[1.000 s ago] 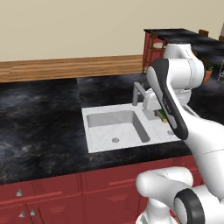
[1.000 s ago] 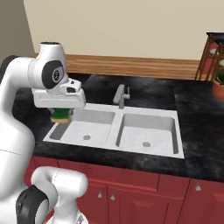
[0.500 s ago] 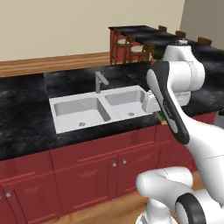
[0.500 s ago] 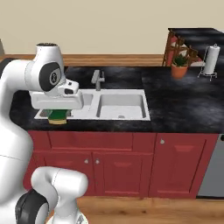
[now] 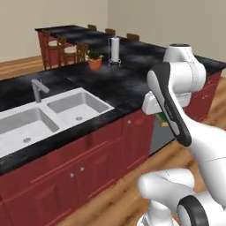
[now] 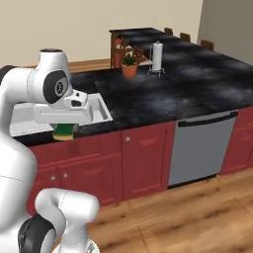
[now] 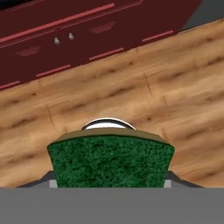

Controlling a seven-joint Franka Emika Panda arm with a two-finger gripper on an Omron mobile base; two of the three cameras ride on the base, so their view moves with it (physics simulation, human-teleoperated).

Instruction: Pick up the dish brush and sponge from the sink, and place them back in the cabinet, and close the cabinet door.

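The gripper (image 6: 65, 129) hangs below the white wrist block, off the near edge of the black counter (image 6: 163, 94) and in front of the red base drawers (image 6: 143, 163). Its jaws are pinched on the sponge (image 7: 110, 161), which fills the space between them; in the hand view the green block sits square across the grip, its long axis running from one jaw to the other, its lighter edge turned away from the camera, with the wooden floor (image 7: 175, 87) below. From the right base view the sponge (image 6: 64, 131) shows as a green patch with a yellowish underside just under the wrist; from the left base view it peeps out beside the forearm (image 5: 164, 118). The sink (image 5: 57, 110) lies to the left, well apart from the hand, both basins showing bare white. The dish brush cannot be made out. No upper red cabinet is visible here, so its bearing from the jaws cannot be told; the coming move appears to hinge on bringing that shelf into reach and raising the held sponge from counter height toward it.
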